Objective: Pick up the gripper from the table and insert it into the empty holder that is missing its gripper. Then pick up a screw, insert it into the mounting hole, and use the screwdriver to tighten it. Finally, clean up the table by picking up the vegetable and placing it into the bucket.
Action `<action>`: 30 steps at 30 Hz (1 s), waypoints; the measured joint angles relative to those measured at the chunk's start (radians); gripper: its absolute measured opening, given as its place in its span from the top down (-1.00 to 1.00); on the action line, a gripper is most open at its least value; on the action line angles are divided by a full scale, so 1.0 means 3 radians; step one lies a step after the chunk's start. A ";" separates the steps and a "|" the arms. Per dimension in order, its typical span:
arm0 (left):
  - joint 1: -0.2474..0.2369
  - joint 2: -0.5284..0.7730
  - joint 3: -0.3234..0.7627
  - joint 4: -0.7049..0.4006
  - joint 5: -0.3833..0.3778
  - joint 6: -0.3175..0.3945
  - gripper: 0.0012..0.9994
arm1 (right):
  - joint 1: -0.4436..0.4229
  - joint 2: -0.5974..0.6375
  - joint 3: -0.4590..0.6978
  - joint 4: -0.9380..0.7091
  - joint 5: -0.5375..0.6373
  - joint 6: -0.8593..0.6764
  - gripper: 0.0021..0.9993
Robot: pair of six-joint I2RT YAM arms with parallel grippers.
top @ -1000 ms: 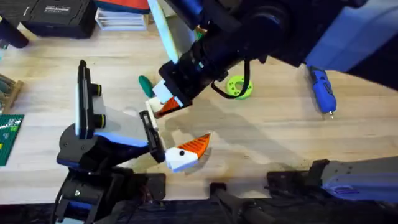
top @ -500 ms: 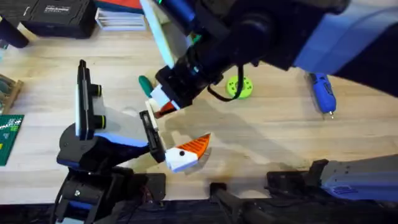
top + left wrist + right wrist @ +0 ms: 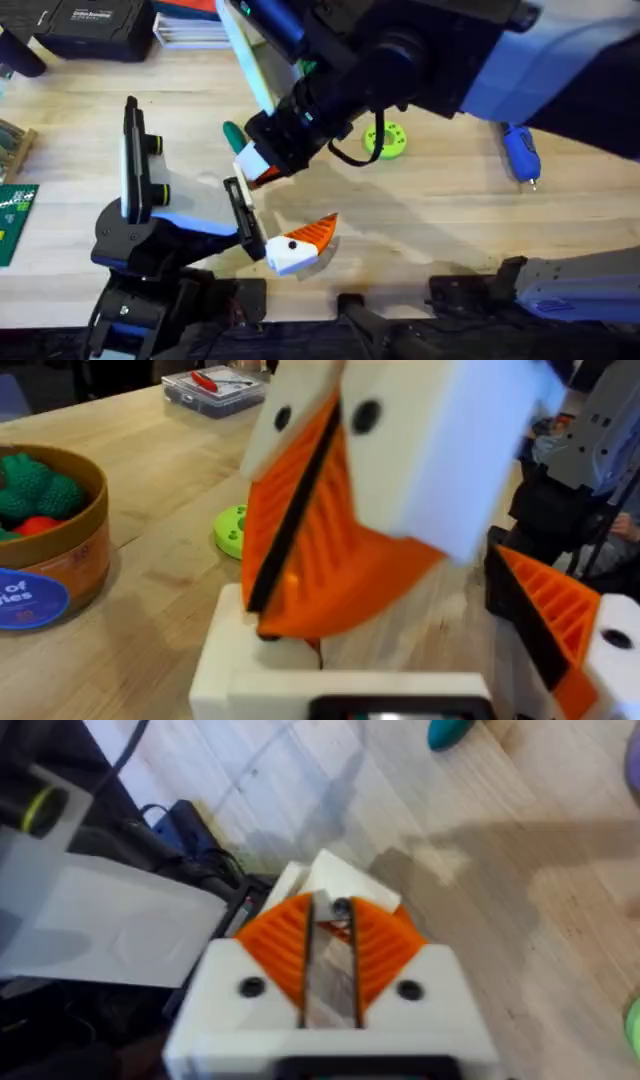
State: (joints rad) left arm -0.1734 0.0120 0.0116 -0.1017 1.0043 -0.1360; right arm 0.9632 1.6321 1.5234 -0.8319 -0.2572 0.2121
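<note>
The right gripper (image 3: 262, 170) was closed on the small dark screw, held at the mounting hole of the orange fingertip in the white holder (image 3: 240, 215) at the bench's (image 3: 420, 215) near left. The fingertip was judged light, stiff and slick — best pinched across its flat ribbed sides. The left gripper was open.

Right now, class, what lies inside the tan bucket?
Inside the bucket, knobbly green toy produce and a red piece show at the top. Anything beneath them is covered.
</note>
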 joint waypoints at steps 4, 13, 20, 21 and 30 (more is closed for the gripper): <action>0.0001 0.0000 0.0000 0.0000 -0.0018 -0.0014 -0.97 | 0.0025 -0.0001 0.0017 0.0003 -0.0025 -0.0012 -0.16; 0.0000 -0.0003 0.0000 0.0001 0.0019 0.0017 -0.97 | -0.0128 -0.0075 0.0043 -0.0165 0.0016 -0.0023 -0.99; 0.0000 -0.0004 0.0000 0.0001 0.0019 0.0018 -0.97 | -0.0443 -0.0437 0.0043 -0.0553 0.0092 -0.0022 -0.99; 0.0000 -0.0003 0.0000 0.0001 0.0019 0.0018 -0.97 | -0.0458 -0.0482 0.0043 -0.0618 0.0139 -0.0021 -0.99; 0.0000 -0.0003 0.0000 0.0001 0.0020 0.0018 -0.97 | -0.0460 -0.1099 -0.0527 -0.0680 0.0361 0.0056 -0.99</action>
State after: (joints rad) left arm -0.1734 0.0112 0.0116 -0.1013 1.0103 -0.1307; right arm 0.8253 1.3026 1.3652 -1.0360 -0.1490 0.2289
